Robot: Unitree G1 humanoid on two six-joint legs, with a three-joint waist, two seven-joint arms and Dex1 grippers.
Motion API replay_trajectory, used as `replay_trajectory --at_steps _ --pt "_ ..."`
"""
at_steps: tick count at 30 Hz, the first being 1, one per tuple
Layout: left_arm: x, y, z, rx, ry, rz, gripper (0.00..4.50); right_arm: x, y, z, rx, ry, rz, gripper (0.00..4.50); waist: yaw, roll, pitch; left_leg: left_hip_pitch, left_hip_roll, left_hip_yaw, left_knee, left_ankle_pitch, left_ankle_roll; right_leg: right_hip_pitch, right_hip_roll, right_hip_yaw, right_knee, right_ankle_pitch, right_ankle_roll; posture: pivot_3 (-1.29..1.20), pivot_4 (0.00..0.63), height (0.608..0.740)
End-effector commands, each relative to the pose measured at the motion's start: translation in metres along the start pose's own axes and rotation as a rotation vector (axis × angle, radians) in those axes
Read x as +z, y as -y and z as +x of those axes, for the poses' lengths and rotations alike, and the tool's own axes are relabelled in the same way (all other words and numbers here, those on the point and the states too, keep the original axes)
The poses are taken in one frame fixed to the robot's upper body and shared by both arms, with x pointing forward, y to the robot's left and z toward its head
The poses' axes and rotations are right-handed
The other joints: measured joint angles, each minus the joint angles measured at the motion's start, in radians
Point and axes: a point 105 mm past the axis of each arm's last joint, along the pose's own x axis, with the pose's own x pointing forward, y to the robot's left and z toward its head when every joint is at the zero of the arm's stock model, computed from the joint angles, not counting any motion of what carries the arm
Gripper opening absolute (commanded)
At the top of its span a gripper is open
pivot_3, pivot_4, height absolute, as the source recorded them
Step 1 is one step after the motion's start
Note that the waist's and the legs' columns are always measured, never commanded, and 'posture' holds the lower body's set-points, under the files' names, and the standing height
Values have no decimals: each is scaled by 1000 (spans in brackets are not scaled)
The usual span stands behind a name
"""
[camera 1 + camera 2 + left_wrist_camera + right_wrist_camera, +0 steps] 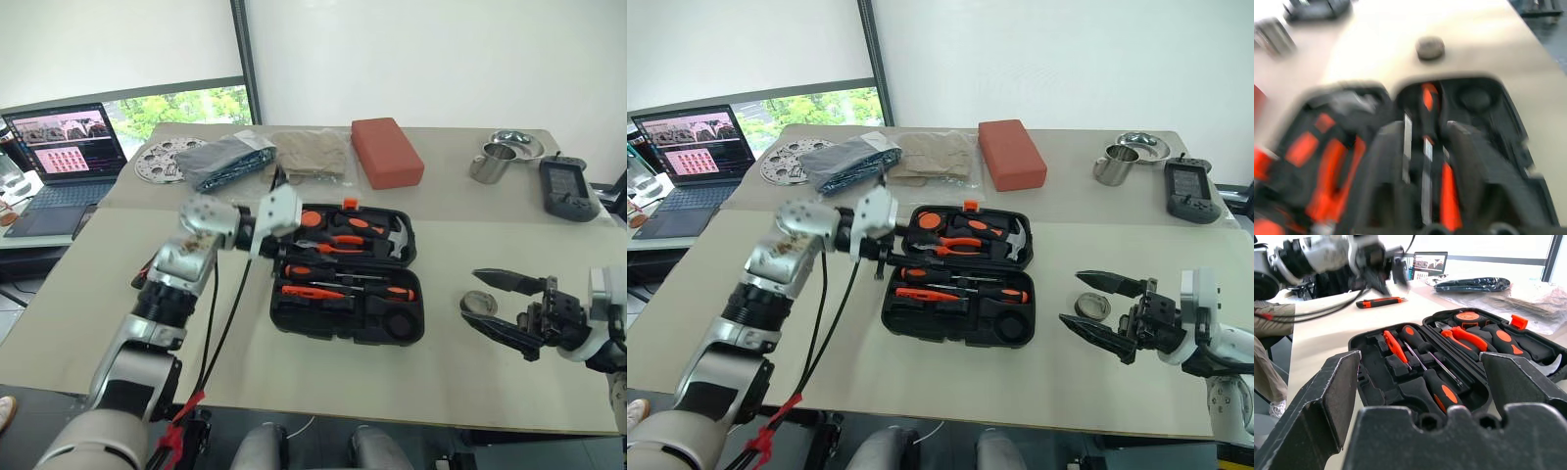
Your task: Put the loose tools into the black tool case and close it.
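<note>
My right gripper nearest, fingers wide apart beside dark tape roll, open black tool case holding screwdrivers, my left gripper over its edge, fingers' state untellable, utility knife loose beyond.

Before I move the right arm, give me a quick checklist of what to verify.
1. Black tool case open: ok.
2. Round recess in the case empty: ok.
3. Right gripper, jaws open: ok.
4. Tape roll packed: not ok, it lies on the table by the right gripper.
5. Utility knife packed: not ok, it lies on the table outside the case.
</note>
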Motion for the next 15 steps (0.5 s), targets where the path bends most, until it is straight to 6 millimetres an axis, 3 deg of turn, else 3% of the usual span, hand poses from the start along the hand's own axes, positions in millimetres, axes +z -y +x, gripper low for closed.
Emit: replay_trajectory --at_steps 1,15 --pt "-5 4 3 -25 -2 28 43 8 1 -2 -1 20 -48 4500 3 0 0 0 0 0 0 0 0 0 0 0 0 0 0 0 150 740" --pt "-52 12 12 -42 -125 34 43 10 2 -5 -12 21 -62 4500 1 0 0 0 0 0 0 0 0 0 0 0 0 0 0 0 150 740"
